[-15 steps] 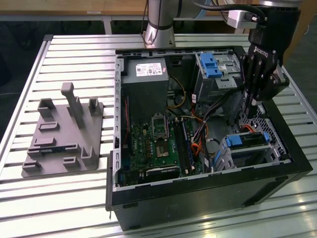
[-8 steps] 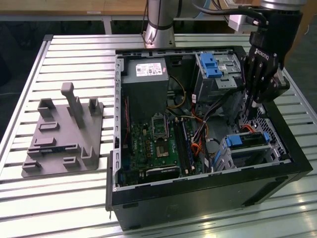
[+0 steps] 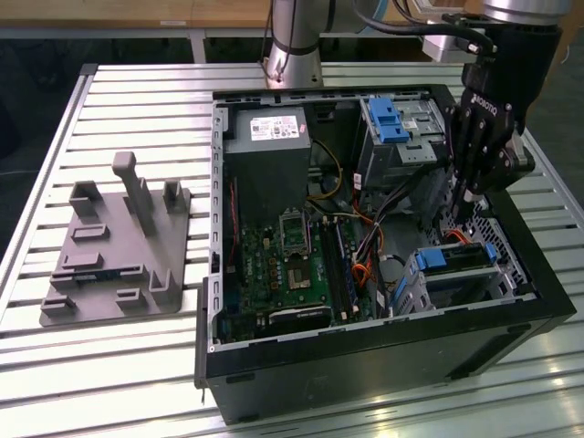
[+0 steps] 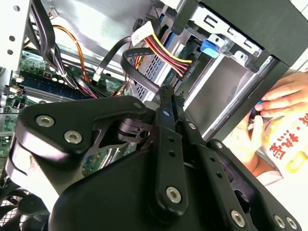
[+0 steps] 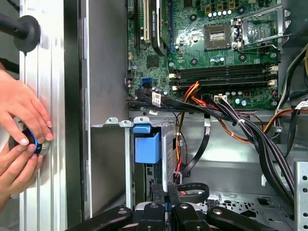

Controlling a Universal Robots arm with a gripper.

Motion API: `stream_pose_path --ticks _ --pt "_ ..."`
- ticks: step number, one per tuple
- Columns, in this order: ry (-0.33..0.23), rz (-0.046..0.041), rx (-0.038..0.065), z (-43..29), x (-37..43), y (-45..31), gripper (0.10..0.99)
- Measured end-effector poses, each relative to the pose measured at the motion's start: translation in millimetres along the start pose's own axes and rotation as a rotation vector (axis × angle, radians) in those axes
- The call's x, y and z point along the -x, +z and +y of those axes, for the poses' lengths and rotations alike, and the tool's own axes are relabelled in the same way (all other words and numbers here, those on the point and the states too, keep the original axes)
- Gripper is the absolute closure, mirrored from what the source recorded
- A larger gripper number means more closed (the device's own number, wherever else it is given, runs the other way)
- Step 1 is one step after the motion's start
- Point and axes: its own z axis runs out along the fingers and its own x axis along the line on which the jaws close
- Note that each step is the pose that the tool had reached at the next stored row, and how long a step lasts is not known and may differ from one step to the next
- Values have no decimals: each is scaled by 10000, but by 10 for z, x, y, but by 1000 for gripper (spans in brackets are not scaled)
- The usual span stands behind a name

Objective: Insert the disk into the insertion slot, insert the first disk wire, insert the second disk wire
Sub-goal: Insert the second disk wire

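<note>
Exterior view: you see the open computer case (image 3: 383, 347) lying on the slatted table (image 3: 128, 91), with the gripper (image 3: 465, 196) reaching down near the case wall on the exterior view's right.
Gripper state: in the second wrist view the fingers (image 4: 166, 144) stand narrow, pressed close together; whether they pinch something you cannot tell.
Disk: it sits inside the insertion slot (image 3: 465, 283) in the low corner of the case on the exterior view's right; its blue frame (image 3: 433, 260) shows at the slot's mouth.
Second wrist view, extra: a bundle of red, yellow and black wires (image 4: 163, 53) ends in a black plug (image 4: 185, 70) at the metal cage, just beyond the fingertips.
First wrist view, extra: you see the green motherboard (image 5: 192, 43), a blue latch piece (image 5: 147, 144) on the cage, and black cables (image 5: 250, 130) crossing the case.
Hands: a person's two hands (image 5: 21, 130) rest on the table outside the case wall, touching a small round blue object (image 5: 30, 142).
Table, other: a grey fixture (image 3: 114, 246) with upright posts stands close beside the case.
</note>
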Motion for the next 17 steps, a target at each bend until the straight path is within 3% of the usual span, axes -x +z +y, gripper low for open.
stream_pose_path --ticks 7,8,12,17 --pt "9 -351 7 -1 -117 34 937" --pt "9 -432 8 -2 -133 39 937" --pt "9 -980 14 -2 -188 56 937" --pt "8 -1381 19 -3 -269 81 937"
